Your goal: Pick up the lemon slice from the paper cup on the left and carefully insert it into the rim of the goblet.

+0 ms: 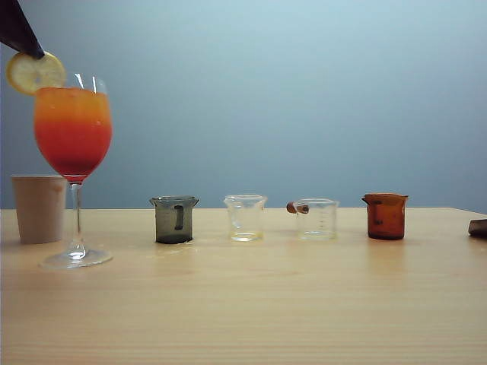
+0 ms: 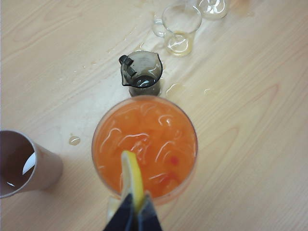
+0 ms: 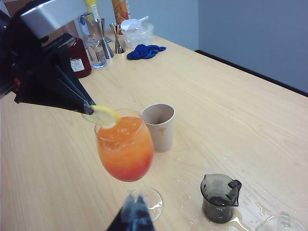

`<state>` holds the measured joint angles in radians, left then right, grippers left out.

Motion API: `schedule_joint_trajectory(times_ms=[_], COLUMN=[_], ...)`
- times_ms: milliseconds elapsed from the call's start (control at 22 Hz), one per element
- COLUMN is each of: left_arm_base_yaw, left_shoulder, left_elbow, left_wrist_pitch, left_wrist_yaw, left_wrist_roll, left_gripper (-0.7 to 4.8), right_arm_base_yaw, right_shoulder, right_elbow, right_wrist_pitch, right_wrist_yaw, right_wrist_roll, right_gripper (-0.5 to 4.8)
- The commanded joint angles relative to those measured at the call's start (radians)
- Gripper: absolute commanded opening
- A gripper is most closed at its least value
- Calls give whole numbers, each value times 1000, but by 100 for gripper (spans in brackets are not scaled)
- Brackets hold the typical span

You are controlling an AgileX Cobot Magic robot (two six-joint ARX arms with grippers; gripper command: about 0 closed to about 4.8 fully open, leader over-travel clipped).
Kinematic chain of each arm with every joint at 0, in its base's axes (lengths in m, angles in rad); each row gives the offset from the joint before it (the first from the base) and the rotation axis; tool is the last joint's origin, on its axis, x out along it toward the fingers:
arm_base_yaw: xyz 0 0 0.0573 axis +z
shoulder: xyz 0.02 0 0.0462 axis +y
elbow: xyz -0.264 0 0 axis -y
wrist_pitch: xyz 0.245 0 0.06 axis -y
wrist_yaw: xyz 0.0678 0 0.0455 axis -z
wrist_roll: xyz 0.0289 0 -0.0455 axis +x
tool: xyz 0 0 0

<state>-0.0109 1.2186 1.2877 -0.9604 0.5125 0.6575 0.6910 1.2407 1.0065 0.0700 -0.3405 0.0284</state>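
Note:
The goblet [image 1: 73, 129] [image 3: 126, 149] stands at the left of the table, its bowl holding orange-to-red drink [image 2: 154, 139]. My left gripper [image 1: 34, 52] [image 2: 137, 204] [image 3: 89, 108] is shut on the lemon slice [image 1: 35, 72] [image 2: 132, 175] [image 3: 102, 115] and holds it upright at the goblet's rim, on the paper cup's side. Whether the slice touches the glass I cannot tell. The beige paper cup [image 1: 38, 207] [image 2: 29, 163] [image 3: 160, 126] stands just beyond the goblet. My right gripper [image 3: 134, 204] hovers high above the table, tips together, holding nothing.
A row of small beakers runs rightwards from the goblet: grey [image 1: 174, 219] [image 2: 141, 72], clear [image 1: 245, 217], clear [image 1: 317, 219], amber [image 1: 386, 216]. Spilled drops wet the table around the grey beaker [image 3: 220, 197]. Bottles and a blue cloth [image 3: 147, 50] sit at the far end.

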Motion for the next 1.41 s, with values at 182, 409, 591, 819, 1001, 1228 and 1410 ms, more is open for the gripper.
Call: schedule_joint_trajectory(times_ms=[182,409,591,819,1001,1228,1410], left_arm_base_yaw=[1,1,1,1,1,1,1], left_shoulder=[0,11,16,16,14,2,-7], left_elbow=[0,-1,-1,-1,1,2,3], left_wrist_pitch=[21,24,26,27,32,35,33], left_wrist_yaw=[-4,-4,-4,-3,-2,1,1], left_wrist_roll=[2,1,1,1,0,-3,-3], left_gripper=[-6,-6,-6,-5,-6,-6,-6], right_arm_base_yaw=[1,1,1,1,1,1,1], right_shoulder=[-5,-5,-5,-5,-5,-5,-5], right_elbow=[8,8,8,8,8,8,8], right_wrist_pitch=[18,18,18,18,17,17,17], right_wrist_yaw=[1,1,1,1,0,0,0], right_wrist_roll=[-3,-3,-3,-3,-3,-3,-3], right_gripper=[-2,-2,-2,-2,-2,-2,-2])
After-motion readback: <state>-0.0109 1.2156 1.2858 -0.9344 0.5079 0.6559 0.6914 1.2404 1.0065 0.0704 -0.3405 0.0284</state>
